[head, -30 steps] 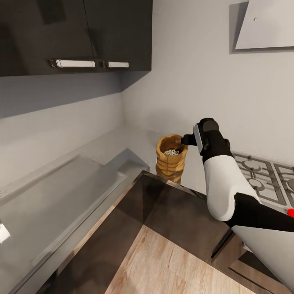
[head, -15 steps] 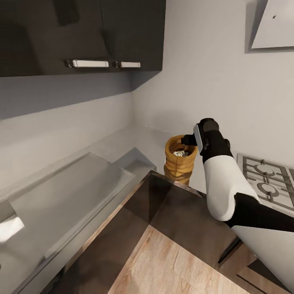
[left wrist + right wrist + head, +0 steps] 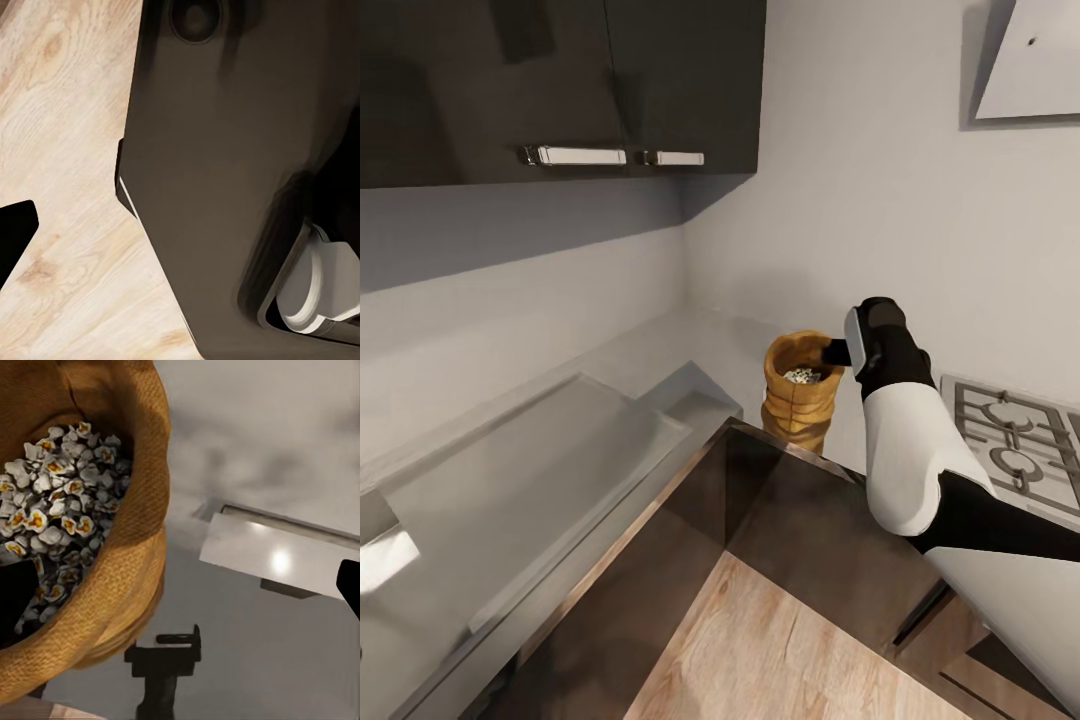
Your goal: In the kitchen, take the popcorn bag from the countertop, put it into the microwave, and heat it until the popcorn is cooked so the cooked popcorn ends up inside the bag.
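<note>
The mustard-yellow popcorn bag (image 3: pixel 798 398) stands upright on the grey steel countertop (image 3: pixel 660 355), near the corner by the wall. Whitish popcorn (image 3: pixel 801 376) fills its mouth. My right gripper (image 3: pixel 832 352) is at the bag's right rim. In the right wrist view it is open (image 3: pixel 180 592): one dark fingertip (image 3: pixel 15 600) lies over the popcorn (image 3: pixel 60 532) and the other at the far edge, with the rolled rim of the bag (image 3: pixel 127 585) between them. My left gripper (image 3: pixel 180 225) hangs over the wood floor, open and holding nothing. The microwave is out of view.
A gas hob (image 3: pixel 1010 440) lies right of the bag, behind my right arm. A white hood (image 3: pixel 1030 60) hangs above it. Dark upper cabinets (image 3: pixel 560 80) overhang the worktop, which has a recessed steel basin (image 3: pixel 550 460) at the left. Glossy dark cabinet fronts (image 3: pixel 800 520) meet the wood floor (image 3: pixel 780 650).
The camera swung left about a second ago and has held still since. My right gripper has slid slightly lower and to the right at the bag's rim. The bag has not moved.
</note>
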Controlling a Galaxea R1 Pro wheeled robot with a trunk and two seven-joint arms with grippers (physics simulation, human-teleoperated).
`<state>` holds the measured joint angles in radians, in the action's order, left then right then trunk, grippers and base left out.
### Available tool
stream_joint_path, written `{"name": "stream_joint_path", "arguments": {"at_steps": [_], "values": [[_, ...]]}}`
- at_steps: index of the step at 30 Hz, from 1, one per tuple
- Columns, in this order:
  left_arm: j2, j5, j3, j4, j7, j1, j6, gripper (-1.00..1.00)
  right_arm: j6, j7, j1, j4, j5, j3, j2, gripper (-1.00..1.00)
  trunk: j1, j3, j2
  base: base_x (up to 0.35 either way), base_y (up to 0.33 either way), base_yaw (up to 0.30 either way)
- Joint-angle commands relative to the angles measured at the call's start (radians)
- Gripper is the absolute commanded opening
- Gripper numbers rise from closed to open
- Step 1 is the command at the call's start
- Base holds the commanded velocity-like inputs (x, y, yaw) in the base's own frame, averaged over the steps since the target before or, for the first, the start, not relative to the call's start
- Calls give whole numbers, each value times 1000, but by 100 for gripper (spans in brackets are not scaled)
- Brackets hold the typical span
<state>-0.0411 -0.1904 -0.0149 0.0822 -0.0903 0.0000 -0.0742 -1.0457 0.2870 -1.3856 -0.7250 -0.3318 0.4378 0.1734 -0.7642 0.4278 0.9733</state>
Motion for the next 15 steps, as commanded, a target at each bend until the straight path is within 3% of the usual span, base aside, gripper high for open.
{"name": "stream_joint_path", "arguments": {"at_steps": [1,4,10,15], "values": [[0,-6,-1,1,-2,0,-2,100,-1,6,-1,-1,24,4,1,100,0,1,1,0,0,0],[0,-6,-1,1,-2,0,-2,100,-1,11,-1,-2,88,4,1,100,0,1,1,0,0,0],[0,-7,-2,1,-2,0,-4,100,-1,15,-1,-1,99,4,1,100,0,1,1,0,0,0],[0,-7,-2,1,-2,0,-4,100,-1,20,-1,-1,100,5,1,100,0,1,1,0,0,196]]}}
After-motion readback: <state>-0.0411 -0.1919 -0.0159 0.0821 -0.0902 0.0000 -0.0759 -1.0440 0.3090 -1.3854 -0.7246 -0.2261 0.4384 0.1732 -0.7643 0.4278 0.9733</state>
